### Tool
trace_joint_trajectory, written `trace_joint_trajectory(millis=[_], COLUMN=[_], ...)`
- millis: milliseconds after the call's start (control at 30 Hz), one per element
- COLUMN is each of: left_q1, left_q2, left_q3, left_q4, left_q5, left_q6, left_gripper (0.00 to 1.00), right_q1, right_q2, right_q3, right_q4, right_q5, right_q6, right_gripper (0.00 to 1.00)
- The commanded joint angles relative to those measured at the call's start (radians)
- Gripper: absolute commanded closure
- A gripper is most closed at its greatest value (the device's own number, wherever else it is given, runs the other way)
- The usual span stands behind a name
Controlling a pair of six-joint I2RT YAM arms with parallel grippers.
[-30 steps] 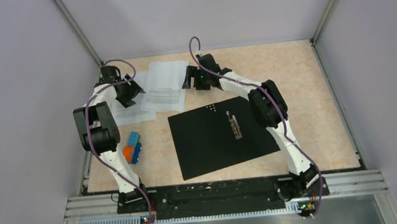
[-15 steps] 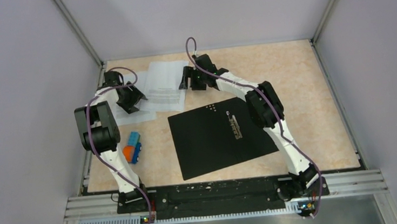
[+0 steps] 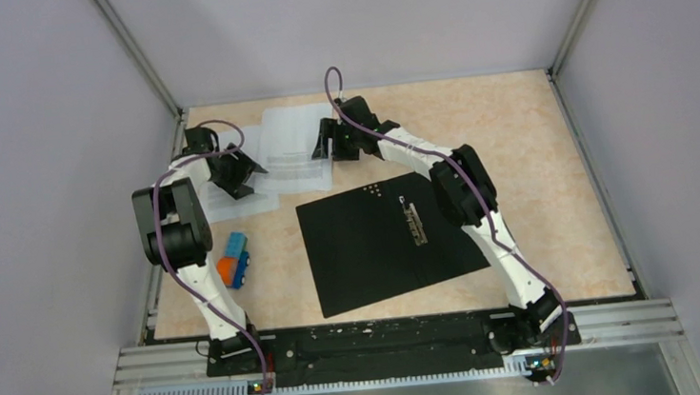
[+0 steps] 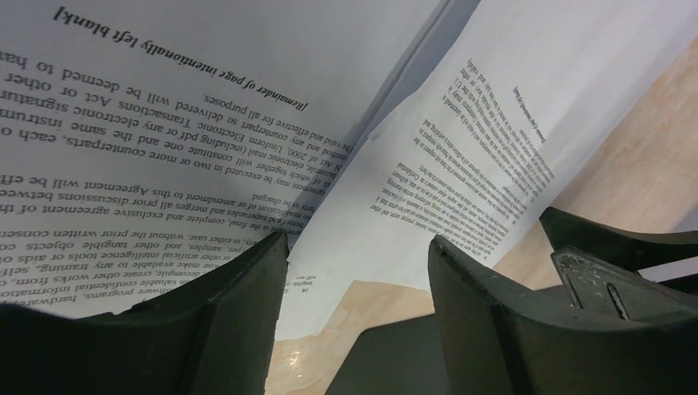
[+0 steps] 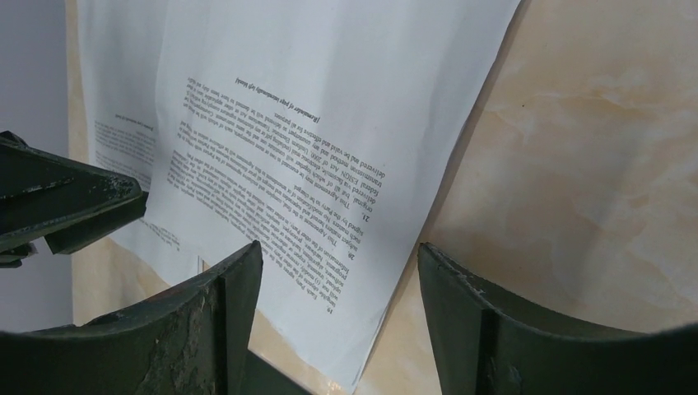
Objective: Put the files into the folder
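Note:
The files (image 3: 278, 156) are a few white printed sheets, fanned and overlapping, at the back left of the table. The folder (image 3: 370, 253) lies open and flat in the middle, black inside up, with its metal spine clip (image 3: 413, 222). My left gripper (image 3: 237, 172) is open and empty, low over the sheets' left part; in the left wrist view (image 4: 358, 243) the sheets (image 4: 206, 123) fill the frame beyond it. My right gripper (image 3: 325, 143) is open and empty at the sheets' right edge; the right wrist view (image 5: 339, 247) shows a sheet's corner (image 5: 329, 271) between the fingers.
A small orange-and-blue object (image 3: 233, 259) lies near the left edge, in front of the sheets. Grey walls enclose the table on the left, back and right. The right gripper's black body (image 4: 617, 263) shows in the left wrist view, close by.
The left gripper has moved a little right over the sheets. The right gripper has edged left toward the sheets' right edge. The folder and the orange-and-blue object have not moved.

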State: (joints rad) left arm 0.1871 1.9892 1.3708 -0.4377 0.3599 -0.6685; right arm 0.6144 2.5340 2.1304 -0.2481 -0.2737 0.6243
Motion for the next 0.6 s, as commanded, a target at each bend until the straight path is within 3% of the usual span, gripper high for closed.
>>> trace_joint_trajectory(millis=[0,567], left_q1=[0.001,0.012], left_q2=[-0.034,-0.078], left_q3=[-0.012,-0.094], left_q4=[0.068,0.261], left_q5=[0.063,0.118], left_q6=[-0.048,-0.197], left_gripper=[0.33,0.46], right_q1=[0.018,0.018], right_q2=[0.045,0.063], right_q3=[0.044,0.058], right_q4=[-0.019,-0.033], right_q5=[-0.018,-0.037], right_q6=[0.0,-0.002], right_gripper=[0.31,0.35])
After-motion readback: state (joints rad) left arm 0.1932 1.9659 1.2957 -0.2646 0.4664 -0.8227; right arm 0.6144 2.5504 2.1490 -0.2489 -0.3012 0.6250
